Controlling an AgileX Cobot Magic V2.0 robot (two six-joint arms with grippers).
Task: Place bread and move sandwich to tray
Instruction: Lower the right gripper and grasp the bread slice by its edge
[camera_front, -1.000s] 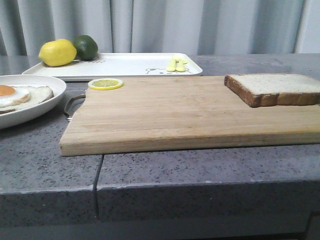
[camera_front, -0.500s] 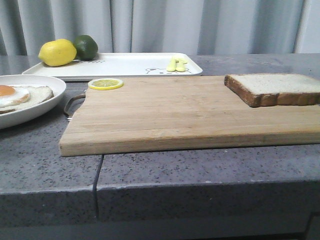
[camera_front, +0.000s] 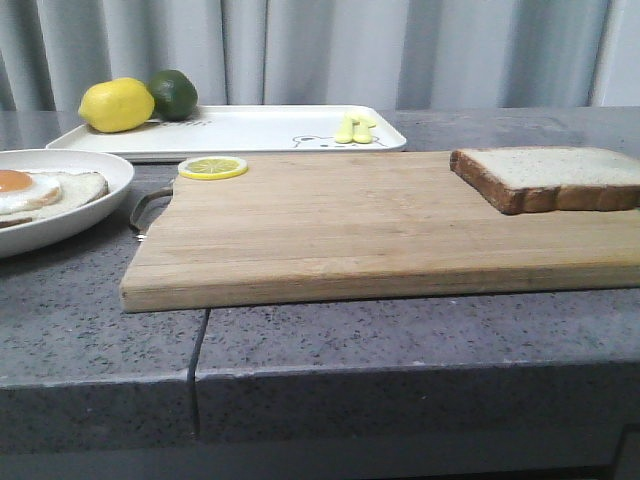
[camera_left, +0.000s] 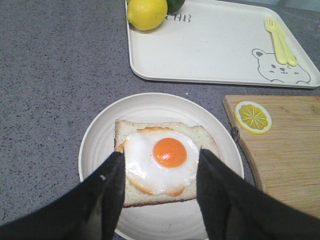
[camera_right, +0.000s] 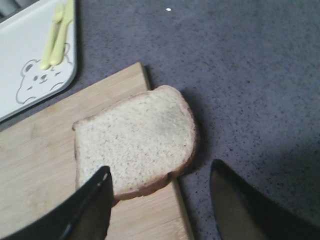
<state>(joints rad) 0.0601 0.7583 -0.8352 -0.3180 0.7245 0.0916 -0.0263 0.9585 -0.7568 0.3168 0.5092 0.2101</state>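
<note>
The bread, a thick pale slice with brown crust, lies flat on the far right corner of the wooden cutting board. My right gripper hovers open over the slice's near edge, holding nothing. The sandwich stands as one toast slice topped with a fried egg on a round white plate at the left. Above it my left gripper is open and empty, its fingers either side of the egg. The white tray lies behind the board. Neither gripper shows in the front view.
A lemon and a lime sit on the tray's left end, and yellow cutlery lies by its bear drawing. A lemon slice rests on the board's back left corner. The board has a metal handle facing the plate.
</note>
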